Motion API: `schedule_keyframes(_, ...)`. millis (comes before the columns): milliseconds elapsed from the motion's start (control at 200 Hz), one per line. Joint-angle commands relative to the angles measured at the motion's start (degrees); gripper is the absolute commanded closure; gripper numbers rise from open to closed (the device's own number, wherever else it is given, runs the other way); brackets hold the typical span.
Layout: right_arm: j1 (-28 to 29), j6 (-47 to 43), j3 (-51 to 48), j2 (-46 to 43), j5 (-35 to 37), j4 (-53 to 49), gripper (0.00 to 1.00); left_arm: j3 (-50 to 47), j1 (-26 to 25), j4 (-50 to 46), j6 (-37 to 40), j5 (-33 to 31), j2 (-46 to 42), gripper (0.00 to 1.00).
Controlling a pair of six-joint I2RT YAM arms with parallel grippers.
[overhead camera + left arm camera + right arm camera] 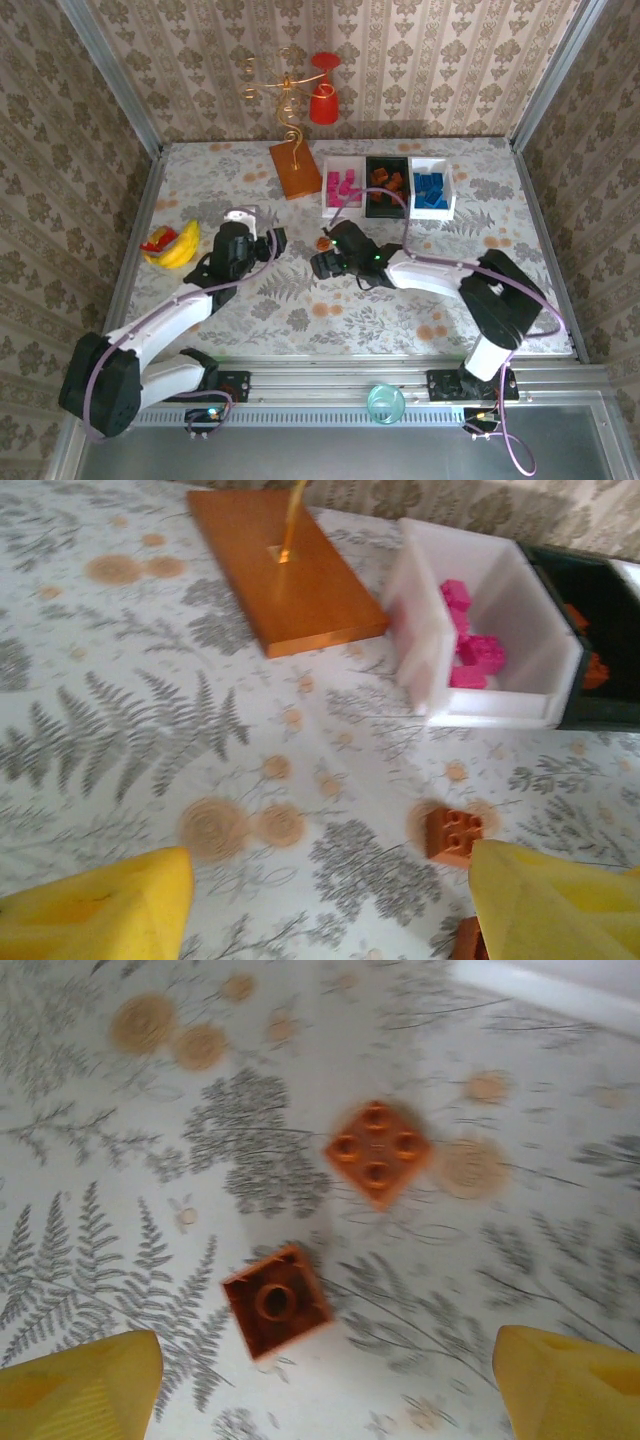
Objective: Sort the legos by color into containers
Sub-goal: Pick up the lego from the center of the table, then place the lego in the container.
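Note:
Two orange-brown legos lie on the patterned table, one studs up (377,1150), one upside down (275,1302). My right gripper (325,1390) hangs open just above them, and the upturned one lies ahead of the gap between its yellow fingers. My left gripper (330,910) is open and empty, with an orange lego (453,835) beside its right finger (550,900) and another half hidden under it. Three containers stand in a row at the back: white with pink legos (327,190), black with orange ones (368,186), white with blue ones (449,186). From above, the grippers, left (262,243) and right (325,255), are close together.
A flat orange board (295,168) carrying a gold wire stands left of the containers. A yellow-and-red banana toy (172,245) lies at the left edge. A red cup (323,100) hangs on the gold wire. Patterned walls enclose the table.

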Motion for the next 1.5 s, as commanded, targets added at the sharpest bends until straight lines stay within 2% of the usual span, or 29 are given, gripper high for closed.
schedule_keyframes(0,0.7,-5.1,4.4,4.9,-2.9,-2.0,0.15,-2.4,2.2,-4.1,-2.4,-1.3,-3.6,0.25)
schedule_keyframes(100,0.9,-7.9,8.2,9.7,-3.0,-3.3,0.18,-4.9,3.0,-5.1,-3.1,-0.9,-7.0,0.24)
schedule_keyframes(130,1.0,-8.7,9.2,10.9,-2.9,-3.7,0.18,-5.5,4.8,-5.5,-3.2,-0.7,-8.0,0.24)
schedule_keyframes(335,1.1,-13.8,13.7,17.0,-1.3,-6.0,0.21,-9.6,5.8,-7.7,-4.3,0.2,-13.5,0.23)
schedule_keyframes(455,1.2,-14.6,14.2,18.2,-1.4,-7.7,0.32,-11.1,6.0,-8.8,-4.8,0.1,-16.0,0.23)
schedule_keyframes(705,2.1,-14.0,10.8,14.8,-1.9,-7.1,0.61,-12.0,6.1,-9.1,-5.4,1.0,-17.7,0.23)
schedule_keyframes(950,1.4,-12.9,6.1,3.5,-2.2,-5.6,0.66,-11.4,5.8,-7.6,-6.9,4.7,-17.9,0.23)
schedule_keyframes(1100,-3.9,-10.8,5.0,-2.5,-1.5,-4.9,0.66,-10.9,4.0,-5.6,-8.0,5.6,-17.1,0.23)
schedule_keyframes(1160,-7.9,-8.5,5.8,-3.4,-0.4,-5.2,0.66,-10.3,3.7,-5.2,-7.9,5.4,-16.4,0.23)
schedule_keyframes(1230,-13.2,-5.7,6.7,-3.2,-0.4,-4.3,0.65,-9.3,0.6,-5.0,-7.5,4.7,-15.3,0.23)
schedule_keyframes(1325,-19.2,-3.4,9.4,-0.2,0.7,-3.7,0.65,-8.1,-1.7,-4.6,-7.3,3.9,-13.8,0.23)
schedule_keyframes(1495,-26.1,-2.4,18.3,8.9,1.6,-4.7,0.64,-6.2,-4.5,-5.3,-6.1,2.6,-11.9,0.23)
